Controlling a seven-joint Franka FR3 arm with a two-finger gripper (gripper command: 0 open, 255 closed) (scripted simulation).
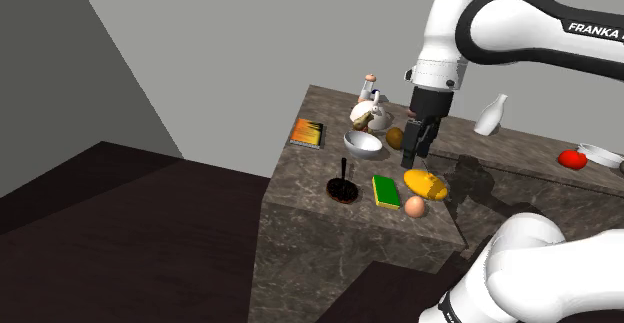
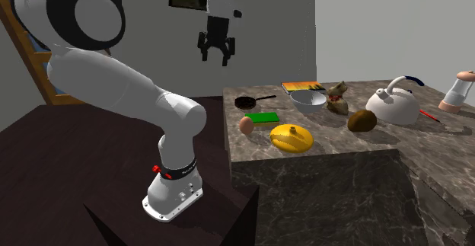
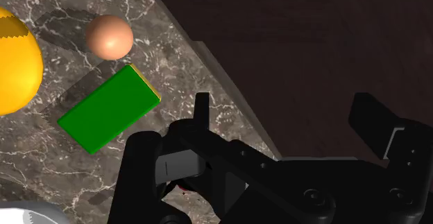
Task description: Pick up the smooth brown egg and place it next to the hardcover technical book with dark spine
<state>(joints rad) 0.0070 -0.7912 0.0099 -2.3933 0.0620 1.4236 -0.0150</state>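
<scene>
The smooth brown egg lies on the dark marble counter near its front edge, beside a green sponge. The book, with an orange-and-dark cover, lies flat at the counter's far corner. My black gripper hangs well above the counter, open, with nothing between its fingers. In the wrist view the egg sits off to the side of the fingers, beyond the sponge.
A yellow domed thing lies right by the egg. A small black pan, a silver bowl, a white kettle, a brown ball and a small figurine crowd the counter. Dark floor lies beyond the edge.
</scene>
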